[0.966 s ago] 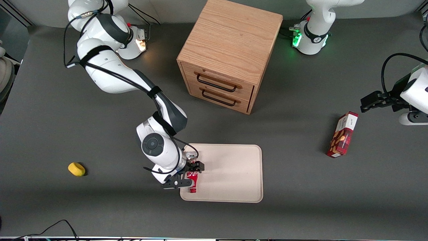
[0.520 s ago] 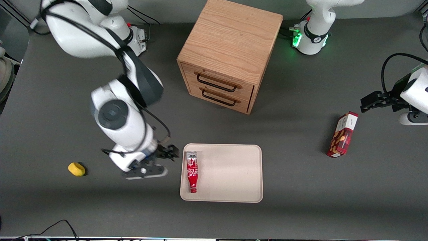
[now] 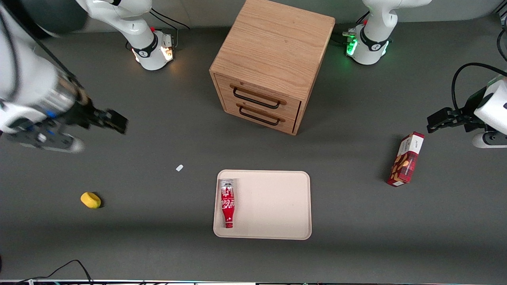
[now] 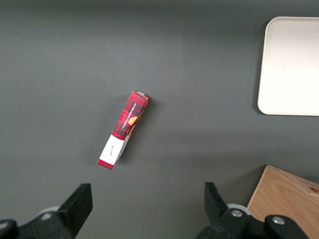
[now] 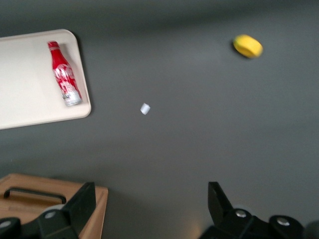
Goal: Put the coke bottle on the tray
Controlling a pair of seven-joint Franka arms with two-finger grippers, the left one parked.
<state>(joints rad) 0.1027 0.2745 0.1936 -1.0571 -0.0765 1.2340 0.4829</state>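
Grey tabletop: coke bottle (image 3: 227, 203) lies flat inside the tray (image 3: 277, 206) — placement looks complete; the gripper (image 3: 107, 118), fingers spread and empty, hangs well apart — best kept clear of the tray.

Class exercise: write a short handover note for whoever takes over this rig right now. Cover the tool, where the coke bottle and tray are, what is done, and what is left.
Tool: open, empty, raised above bare table toward the working arm's end, well clear of the tray.
Coke bottle: lying flat inside the tray, along the rim nearest the working arm, cap pointing toward the front camera.
Done: the bottle rests on the tray, released.
Left: nothing for the placement itself, by the look of it; probably just park the arm.
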